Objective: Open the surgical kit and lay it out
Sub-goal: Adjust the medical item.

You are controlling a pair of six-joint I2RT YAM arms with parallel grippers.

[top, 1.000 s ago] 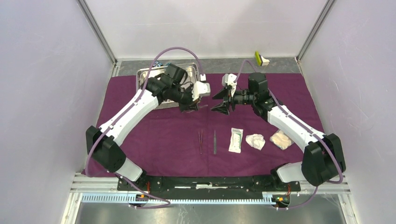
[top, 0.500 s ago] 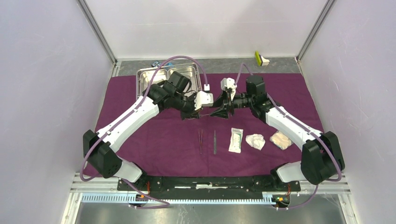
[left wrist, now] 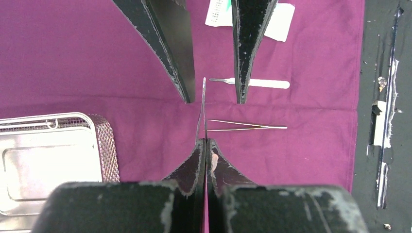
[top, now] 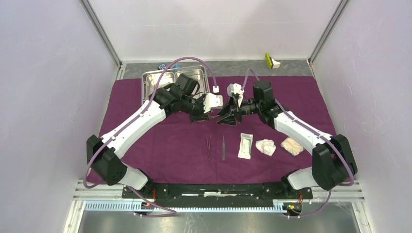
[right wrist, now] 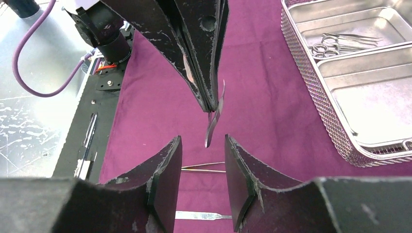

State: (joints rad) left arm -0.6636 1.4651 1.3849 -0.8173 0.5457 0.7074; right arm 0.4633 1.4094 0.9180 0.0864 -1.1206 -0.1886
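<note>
- Left gripper (left wrist: 204,143): clenched on slim metal instrument (left wrist: 202,104), held above the middle of the purple cloth wrap (top: 160,145).
- Right gripper (right wrist: 202,138): jaws apart, flanking the instrument's free tip.

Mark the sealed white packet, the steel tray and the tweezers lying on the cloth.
Sealed white packet (top: 246,145): top view, its middle.
Steel tray (right wrist: 321,97): right wrist view, mesh side wall.
Tweezers (left wrist: 274,127): left wrist view, near joined end.

Left hand (right wrist: 210,107) pinches slim metal instrument (right wrist: 213,125) between right hand's (right wrist: 202,139) parted fingers.
</note>
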